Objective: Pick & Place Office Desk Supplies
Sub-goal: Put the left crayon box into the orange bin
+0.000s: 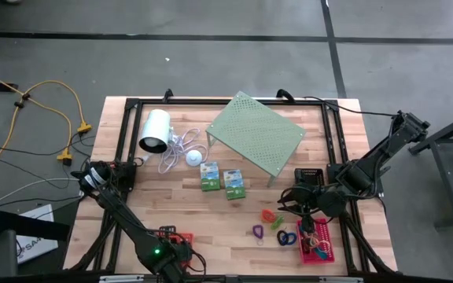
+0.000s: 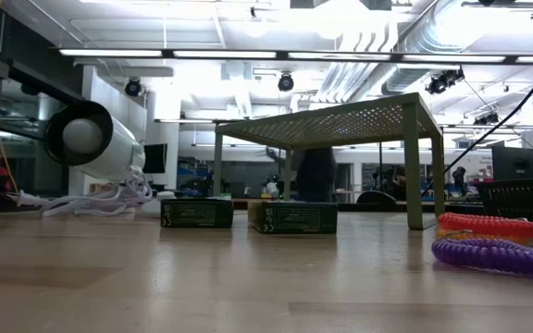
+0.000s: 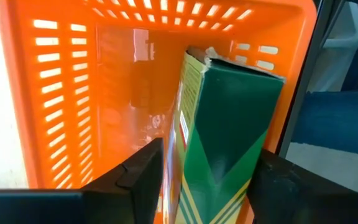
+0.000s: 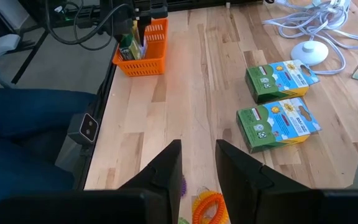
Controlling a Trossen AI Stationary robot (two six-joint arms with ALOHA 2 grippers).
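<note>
orange plastic basket (image 3: 73,93) wall fills the space ahead of the left claw (image 3: 207,180), whose fingers stand spread either side of a green box (image 3: 219,130) upright inside it, lower end cut off. the right claw (image 4: 197,165) hovers part open over coiled loops (image 4: 210,205), two green-white boxes (image 4: 278,102) beyond its tips.

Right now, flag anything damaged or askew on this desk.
The green box standing in the orange basket under the left gripper has a torn, crumpled top flap. The white cylinder lies on its side with its cord tangled loosely beside it. Nothing looks spilled.
</note>
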